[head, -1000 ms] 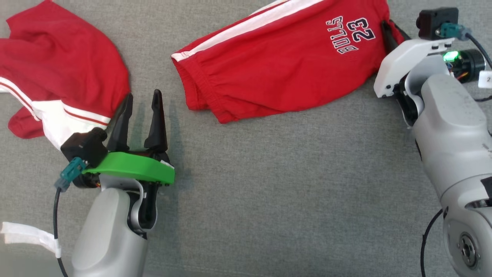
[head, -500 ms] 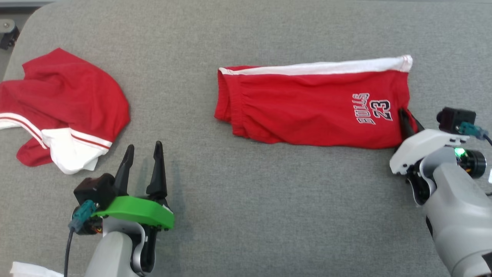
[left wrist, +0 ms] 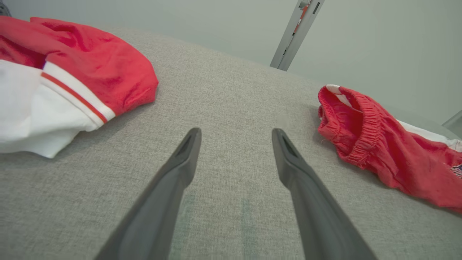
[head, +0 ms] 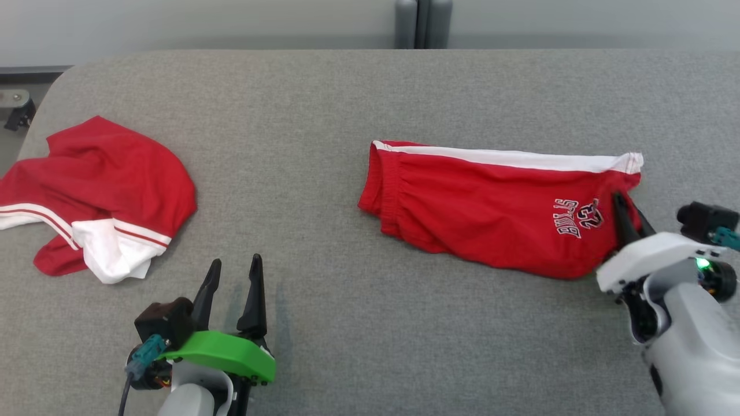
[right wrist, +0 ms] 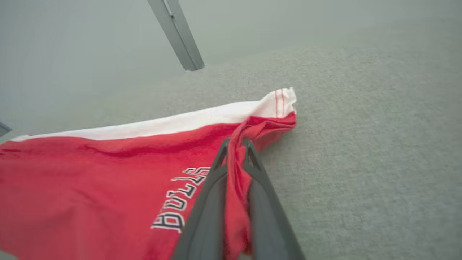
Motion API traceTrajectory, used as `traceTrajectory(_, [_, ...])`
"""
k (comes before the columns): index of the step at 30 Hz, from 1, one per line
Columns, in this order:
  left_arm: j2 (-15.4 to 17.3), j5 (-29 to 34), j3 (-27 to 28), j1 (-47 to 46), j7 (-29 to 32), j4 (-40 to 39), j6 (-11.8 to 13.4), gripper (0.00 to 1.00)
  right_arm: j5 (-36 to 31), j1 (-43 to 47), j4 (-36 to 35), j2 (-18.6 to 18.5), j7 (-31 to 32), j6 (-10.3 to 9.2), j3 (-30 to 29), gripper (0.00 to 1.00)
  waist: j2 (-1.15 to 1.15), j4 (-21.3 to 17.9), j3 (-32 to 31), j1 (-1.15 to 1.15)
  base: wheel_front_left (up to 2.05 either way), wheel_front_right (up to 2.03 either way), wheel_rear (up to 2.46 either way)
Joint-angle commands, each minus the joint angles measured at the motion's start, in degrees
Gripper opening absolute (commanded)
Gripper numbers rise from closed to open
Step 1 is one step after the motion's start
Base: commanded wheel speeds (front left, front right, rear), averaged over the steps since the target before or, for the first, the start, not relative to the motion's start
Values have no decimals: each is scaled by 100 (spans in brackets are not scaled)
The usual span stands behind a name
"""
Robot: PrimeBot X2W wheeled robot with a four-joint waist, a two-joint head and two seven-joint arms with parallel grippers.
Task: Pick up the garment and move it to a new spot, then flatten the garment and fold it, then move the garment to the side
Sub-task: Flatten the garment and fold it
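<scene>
**Red cloth shorts with a white side stripe (head: 491,214) pinched at one corner by right gripper (head: 626,201)**

Spread lengthwise across the right half of the grey woven tabletop (head: 324,115); elastic waistband at the left end, white stripe along the far edge, "BULLS" lettering near the right end; clear of the table's edges on every side.

Right gripper clenched on the shorts at the near right corner, just beside the lettering; in the right wrist view, two dark fingers nearly together, with a bunched ridge of red cloth between them, running from there up to the hem corner.

Left gripper (head: 235,261) released at the lower left of the head view; fingers spread wide, nothing between them; tips over bare tabletop, well apart from the shorts' waistband.

Further left, near the table's rounded corner, a crumpled red garment with a white panel and thin stripes (head: 110,185); near the left gripper, apart from it.

Beyond the far edge, a grey upright post (head: 422,23) against a pale wall.
</scene>
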Motion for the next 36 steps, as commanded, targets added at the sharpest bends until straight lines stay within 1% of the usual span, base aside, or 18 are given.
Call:
traceTrajectory(1, [6,-28,-19,71,-19,11,14,100,119,-118,-263,157,33,-6,150,0,0,50,-18,0,0,0,0])
traceTrajectory(3, [5,-39,-51,106,-18,38,13,100,163,-159,-614,237,114,-7,425,0,0,98,-77,0,0,0,0])
traceTrajectory(8, [5,-131,-145,97,-19,78,14,100,331,-352,-1310,616,394,-7,1153,0,0,251,-141,0,0,0,0])
traceTrajectory(11, [5,-160,-193,36,-18,74,13,100,331,-426,-1379,822,513,-7,1644,0,0,373,-152,0,0,0,0])
traceTrajectory(14, [6,-121,-213,19,-18,111,14,100,310,-456,-1187,922,499,-7,2184,0,0,481,-149,0,0,0,0])
traceTrajectory(15, [5,-99,-216,21,-18,129,13,100,323,-444,-1069,938,478,-7,2369,18,0,511,-148,0,0,0,0])
traceTrajectory(16, [5,-90,-220,23,-18,143,14,100,402,-423,-1032,940,437,-7,2482,41,0,532,-151,0,0,0,0])
traceTrajectory(17, [5,-25,-204,56,-18,210,14,100,788,-353,-958,954,173,-7,3240,100,0,581,-163,0,0,0,0])
traceTrajectory(19, [5,65,-157,90,-18,250,14,100,911,-340,-908,941,54,-7,3478,100,0,549,-190,0,0,0,0])
traceTrajectory(21, [5,186,-106,133,-19,262,14,100,878,-362,-854,946,-37,-7,3545,100,0,486,-224,0,0,0,0])
traceTrajectory(23, [40,326,-53,171,-19,241,14,100,800,-362,-794,947,-93,-7,3397,100,0,406,-254,0,0,0,0])
traceTrajectory(24, [67,388,-15,181,-18,211,14,100,687,-366,-782,947,-104,-7,3217,100,0,358,-272,0,0,0,0])
traceTrajectory(26, [125,591,41,186,-18,138,13,100,273,-303,-969,947,-106,-7,2648,100,0,265,-297,0,0,0,0])
traceTrajectory(31, [217,1086,225,283,-12,-77,13,100,-996,349,-1588,953,-106,-7,1036,100,0,59,-380,0,0,0,0])
traceTrajectory(33, [240,1281,299,348,-12,-175,13,100,-1383,623,-1812,960,-103,-7,581,100,0,-29,-405,0,0,0,0])
traceTrajectory(36, [228,1482,375,470,-12,-270,14,100,-1730,1055,-2021,965,-102,-7,119,100,0,-144,-471,0,0,0,0])
